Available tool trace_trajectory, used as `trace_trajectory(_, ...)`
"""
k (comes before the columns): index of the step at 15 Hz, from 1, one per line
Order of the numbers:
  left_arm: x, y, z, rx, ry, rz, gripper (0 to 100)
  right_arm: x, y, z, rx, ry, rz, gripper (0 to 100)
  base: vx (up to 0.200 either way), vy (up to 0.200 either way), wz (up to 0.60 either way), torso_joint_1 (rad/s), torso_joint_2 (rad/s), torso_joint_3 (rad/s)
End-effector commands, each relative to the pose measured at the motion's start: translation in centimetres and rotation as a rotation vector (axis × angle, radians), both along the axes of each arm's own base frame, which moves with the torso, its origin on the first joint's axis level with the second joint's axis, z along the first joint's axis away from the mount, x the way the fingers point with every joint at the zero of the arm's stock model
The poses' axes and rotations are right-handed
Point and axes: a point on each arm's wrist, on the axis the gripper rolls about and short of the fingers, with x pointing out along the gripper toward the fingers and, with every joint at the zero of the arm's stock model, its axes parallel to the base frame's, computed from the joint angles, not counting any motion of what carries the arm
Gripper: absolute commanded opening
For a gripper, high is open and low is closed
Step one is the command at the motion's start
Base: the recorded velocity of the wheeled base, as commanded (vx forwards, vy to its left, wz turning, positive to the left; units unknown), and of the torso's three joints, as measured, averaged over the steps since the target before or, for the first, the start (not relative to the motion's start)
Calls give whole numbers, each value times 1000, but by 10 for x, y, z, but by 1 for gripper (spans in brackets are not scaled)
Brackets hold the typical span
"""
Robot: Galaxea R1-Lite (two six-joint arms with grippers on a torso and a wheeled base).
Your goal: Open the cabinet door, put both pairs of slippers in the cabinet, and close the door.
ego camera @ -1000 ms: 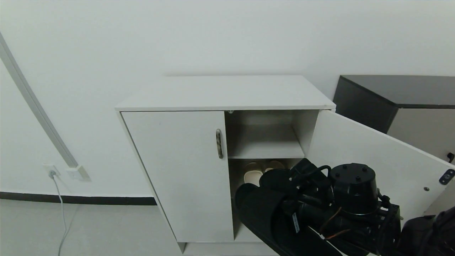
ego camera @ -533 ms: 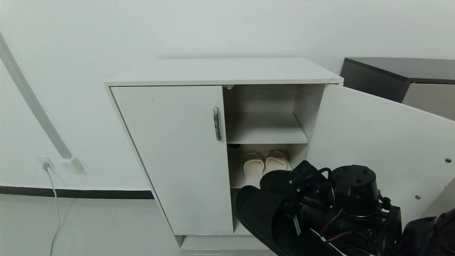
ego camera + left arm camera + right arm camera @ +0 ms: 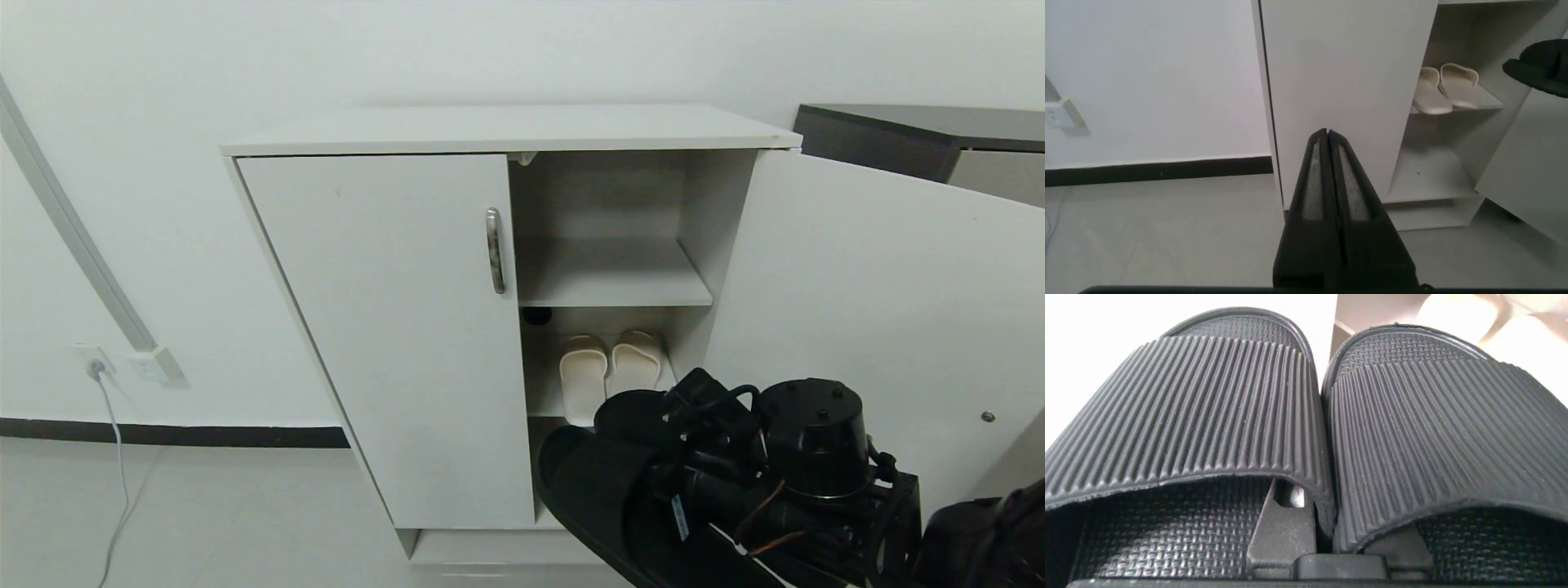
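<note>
Wall fittings: at the far left of the head view you have a slanted conduit (image 3: 73, 237) running down to a small box, with an outlet (image 3: 91, 359) beside it and a cable (image 3: 114, 490) hanging to the floor.
Left gripper (image 3: 1327, 135): your left jaws are pressed flat together with nothing between them. The gripper is low, above the floor, pointing at the closed door.
Cabinet (image 3: 506, 126): white, filling the centre of the head view, against the wall.
Left door (image 3: 384, 327): shut, with a metal handle (image 3: 495, 261) upright along its right edge.
Open half: right of the handle you can see inside. The upper shelf (image 3: 608, 278) is bare.
White slippers (image 3: 608, 371): one pair already sits on the shelf below, side by side and touching, in the centre of the frame.
Black slippers (image 3: 596, 482): the second pair is at lower centre-right, off the floor, in front of the open compartment and lower than the white pair. It is not yet inside. The two lie side by side, straps up.
Right gripper (image 3: 1315, 531): your right jaws are closed on the black pair. A finger shows under each strap, pinching the inner walls together.
Right door (image 3: 882, 302): swung wide open, its inner face filling the right of the frame.
Dark unit (image 3: 922, 131): a separate piece of furniture at the upper right, behind the open door.
</note>
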Motion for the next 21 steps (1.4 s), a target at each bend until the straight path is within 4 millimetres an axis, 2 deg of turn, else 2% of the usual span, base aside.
trace_trajectory(1, 0, 0, 0, 0, -1, 0, 0, 0, 1, -1, -2, 2, 1, 0, 0, 0, 0, 0, 0, 0)
trace_trajectory(9, 0, 0, 0, 0, 1, -1, 0, 0, 0, 0, 0, 1, 3, 0, 0, 0, 0, -1, 48, 43)
trace_trajectory(12, 0, 0, 0, 0, -1, -1, 0, 0, 0, -1, -1, 2, 3, 0, 0, 200, 0, -4, 7, 5)
trace_trajectory(21, 0, 0, 0, 0, -1, -1, 0, -3, 3, -2, -6, 6, 18, 0, 0, 0, -67, 1, 0, 0)
